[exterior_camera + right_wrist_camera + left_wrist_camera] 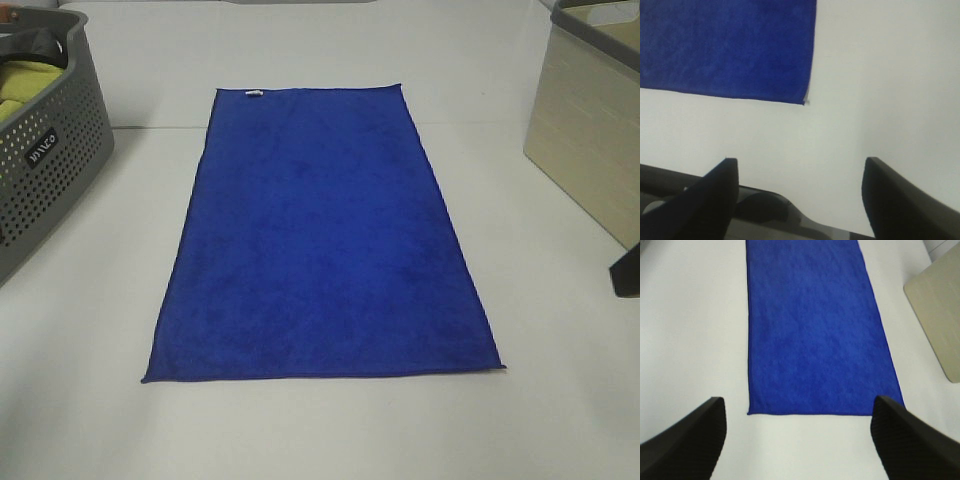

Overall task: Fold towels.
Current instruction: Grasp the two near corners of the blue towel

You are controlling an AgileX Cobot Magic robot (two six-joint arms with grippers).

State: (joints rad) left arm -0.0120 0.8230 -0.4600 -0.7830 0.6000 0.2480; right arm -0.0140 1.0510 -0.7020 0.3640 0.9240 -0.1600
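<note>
The royal-blue towel (325, 235) lies flat and spread out in the middle of the white table, long side running away from me, with a small white tag (253, 93) on its far short edge. It also shows in the left wrist view (815, 325) and its near right corner in the right wrist view (730, 45). My left gripper (797, 440) is open and empty, above the table just short of the towel's near edge. My right gripper (797, 195) is open and empty, off the towel's near right corner. Only a dark bit of the right arm (627, 268) shows in the exterior high view.
A grey perforated basket (50, 150) with yellow-green cloth (25, 80) inside stands at the far left. A beige bin (590, 120) with a grey rim stands at the far right; it also shows in the left wrist view (940, 310).
</note>
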